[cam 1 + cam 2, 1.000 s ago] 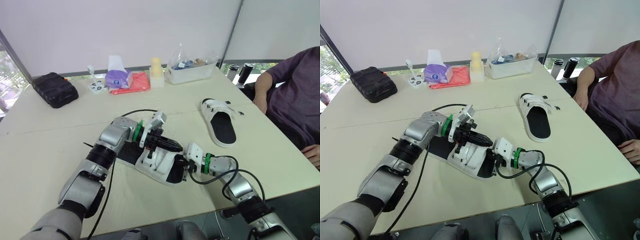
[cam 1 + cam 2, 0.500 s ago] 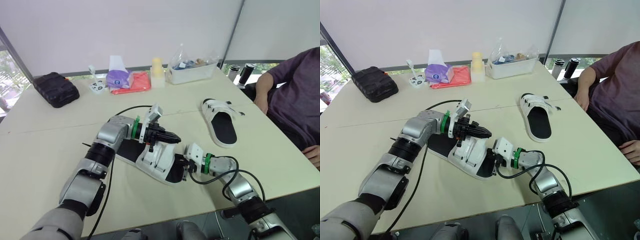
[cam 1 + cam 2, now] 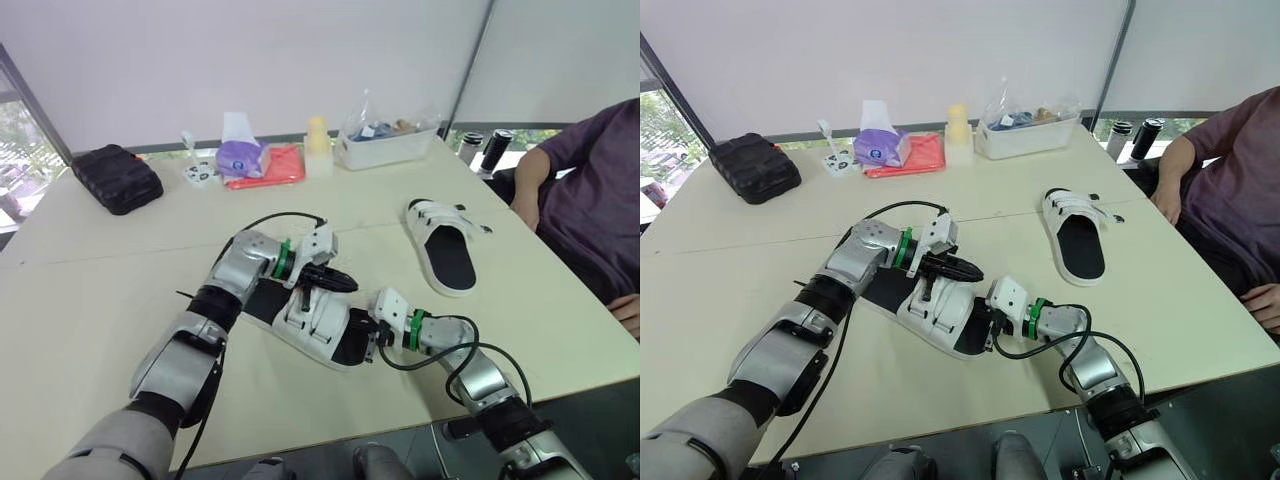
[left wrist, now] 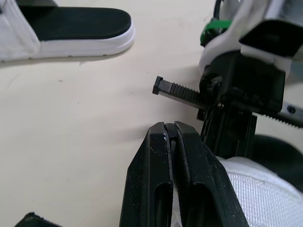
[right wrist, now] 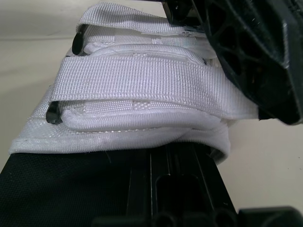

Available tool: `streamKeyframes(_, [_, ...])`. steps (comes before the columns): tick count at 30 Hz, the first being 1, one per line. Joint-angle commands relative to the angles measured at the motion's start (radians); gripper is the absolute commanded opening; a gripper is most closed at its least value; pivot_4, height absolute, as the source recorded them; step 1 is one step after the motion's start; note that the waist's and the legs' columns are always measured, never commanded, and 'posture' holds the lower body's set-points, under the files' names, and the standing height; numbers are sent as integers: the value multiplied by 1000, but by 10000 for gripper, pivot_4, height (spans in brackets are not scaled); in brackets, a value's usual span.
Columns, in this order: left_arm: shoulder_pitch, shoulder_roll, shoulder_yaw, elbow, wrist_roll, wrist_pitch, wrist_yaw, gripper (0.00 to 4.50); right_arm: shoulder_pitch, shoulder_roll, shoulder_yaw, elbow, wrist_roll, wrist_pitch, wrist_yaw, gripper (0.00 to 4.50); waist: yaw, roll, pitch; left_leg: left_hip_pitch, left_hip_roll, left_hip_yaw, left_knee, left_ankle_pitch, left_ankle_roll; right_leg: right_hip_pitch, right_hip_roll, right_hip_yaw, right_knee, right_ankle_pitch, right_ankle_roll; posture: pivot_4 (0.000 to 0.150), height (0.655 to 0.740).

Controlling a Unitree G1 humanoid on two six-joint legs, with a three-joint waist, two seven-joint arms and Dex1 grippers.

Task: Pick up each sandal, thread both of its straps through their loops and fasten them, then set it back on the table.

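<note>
step: we're fastening the sandal's [image 3: 325, 325] strap [image 4: 173, 215]
left gripper [image 3: 343, 283]: clamped shut on it, just above sandal
next: press strap flat

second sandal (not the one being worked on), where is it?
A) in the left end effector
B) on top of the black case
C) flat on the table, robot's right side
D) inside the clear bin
C: the second sandal lies sole-down on the table at the robot's right, near the seated person, with nothing touching it.
</note>
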Motion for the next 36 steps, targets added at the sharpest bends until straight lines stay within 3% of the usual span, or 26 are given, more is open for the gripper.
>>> streamKeyframes(1, [11, 33, -58, 61, 121, -74, 52, 241, 40, -10, 46, 62, -64, 60, 6, 0, 1, 0, -3, 0, 0, 0, 0, 0, 0, 0, 0, 0, 0, 0, 0, 1500, 7400])
streamKeyframes(6, [18, 41, -79, 76, 154, -139, 62, 241, 39, -9, 44, 62, -64, 63, 8, 0, 2, -1, -5, 3, 0, 0, 0, 0, 0, 3, 0, 0, 0, 0, 0, 1500, 7400])
streamKeyframes(7, [21, 38, -73, 68, 144, -129, 55, 6949, 39, -9, 44, 63, -64, 63, 9, 0, 2, -1, -5, 4, 0, 0, 0, 0, 0, 5, 0, 0, 0, -1, 1, 1500, 7400])
streamKeyframes(9, [25, 36, -65, 56, 130, -113, 41, 13871, 37, -10, 44, 64, -64, 64, 9, 0, 2, -1, -5, 9, 0, -1, -1, -1, 1, 9, 0, 0, 0, -2, 2, 1500, 7400])
streamKeyframes(15, [34, 31, 23, -64, 8, 89, -19, 44474, 37, -9, 40, 64, -64, 65, 10, 0, -2, 0, -4, 14, 0, -1, -2, -3, 5, 13, 0, 0, 0, -6, 4, 1500, 7400])
streamKeyframes(19, [36, 61, 109, -179, -76, 244, 5, 44816, 37, -11, 17, 51, -60, 60, -11, 0, -2, 0, -2, 13, 0, -1, -2, -4, 5, 12, 0, 0, 0, -6, 4, 1500, 7400])
streamKeyframes(23, [-10, 71, 318, -331, -328, 606, 71, 44816, 40, -35, -40, -34, -38, 86, -44, 0, 1, 0, 7, 11, 0, -2, -1, -4, 5, 11, 0, 0, 0, -6, 4, 1500, 7400])
streamKeyframes(26, [22, 137, 393, -423, -411, 743, 93, 44816, 60, -72, -70, -150, -27, 127, -50, 0, 1, 2, 9, 5, -1, -2, 0, -4, 5, 5, 0, -1, 0, -6, 5, 1500, 7400])
streamKeyframes(31, [189, 324, 362, -501, -393, 778, 47, 44816, 155, -183, -150, -454, 46, 287, -32, 0, 6, 6, 11, -7, -2, -2, -1, -1, -8, -10, -2, 0, 3, -3, 0, 1500, 7400])
streamKeyframes(36, [287, 403, 294, -520, -380, 760, -10, 44816, 204, -237, -268, -630, 115, 375, -53, 0, 16, 3, 15, -23, -3, -2, 4, -1, -9, -23, -3, 0, 3, -1, -2, 1500, 7400])
